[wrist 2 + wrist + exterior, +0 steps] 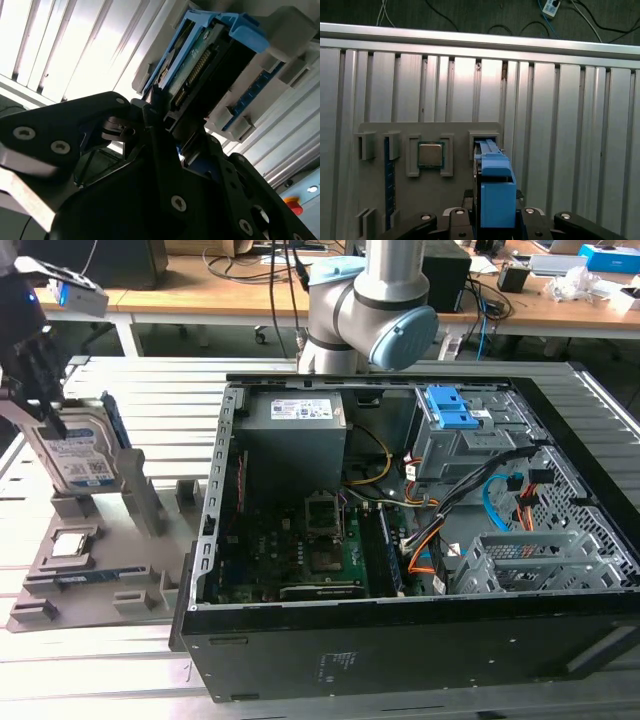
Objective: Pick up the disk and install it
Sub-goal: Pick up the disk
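The disk (85, 455) stands on edge in a grey fixture (100, 585) on the desk (150, 390), at the exterior view's left of the open computer case (400, 660). The end effector (48, 400) sits at its upper end; it is clamped. I judge the disk rigid, fairly heavy and shock-sensitive, best held across its flat faces.

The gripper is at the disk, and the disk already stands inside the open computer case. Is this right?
Not quite. The gripper is at the disk, but the disk stands upright at the grey holder, outside the open computer case, toward the exterior view's left. The exterior view shows it.
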Available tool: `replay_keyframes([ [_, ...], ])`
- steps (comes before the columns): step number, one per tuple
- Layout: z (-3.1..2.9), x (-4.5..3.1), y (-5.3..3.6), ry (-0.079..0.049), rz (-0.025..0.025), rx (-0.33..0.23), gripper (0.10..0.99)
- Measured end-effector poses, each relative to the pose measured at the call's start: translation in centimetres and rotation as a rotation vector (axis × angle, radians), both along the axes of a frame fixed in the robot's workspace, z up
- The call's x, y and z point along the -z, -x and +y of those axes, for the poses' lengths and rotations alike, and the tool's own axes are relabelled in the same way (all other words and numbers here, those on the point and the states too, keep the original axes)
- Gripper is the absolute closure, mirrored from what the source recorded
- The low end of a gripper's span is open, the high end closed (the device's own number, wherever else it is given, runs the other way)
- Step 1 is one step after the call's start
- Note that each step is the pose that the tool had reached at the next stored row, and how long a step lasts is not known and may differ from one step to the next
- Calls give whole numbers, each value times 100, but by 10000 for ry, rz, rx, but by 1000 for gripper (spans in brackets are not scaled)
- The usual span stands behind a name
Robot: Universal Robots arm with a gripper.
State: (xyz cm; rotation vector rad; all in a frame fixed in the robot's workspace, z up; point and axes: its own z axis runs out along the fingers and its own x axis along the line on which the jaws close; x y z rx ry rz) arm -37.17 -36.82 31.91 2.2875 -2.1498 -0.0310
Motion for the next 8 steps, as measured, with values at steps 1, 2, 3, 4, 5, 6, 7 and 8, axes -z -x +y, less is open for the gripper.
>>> replay_keyframes([
  [1,11,-163,-1,3,-15,-1,718],
  [2,12,-190,-1,4,-18,-2,718],
  [3,12,-212,-1,5,-21,-2,718],
  [4,14,-242,-1,5,-24,-1,718],
  [5,14,-263,-1,6,-27,-1,718],
  [6,15,-296,0,5,-34,-1,718],
  [7,17,-326,-1,6,-38,-1,718],
  [8,17,-346,-1,5,-43,-2,718],
])
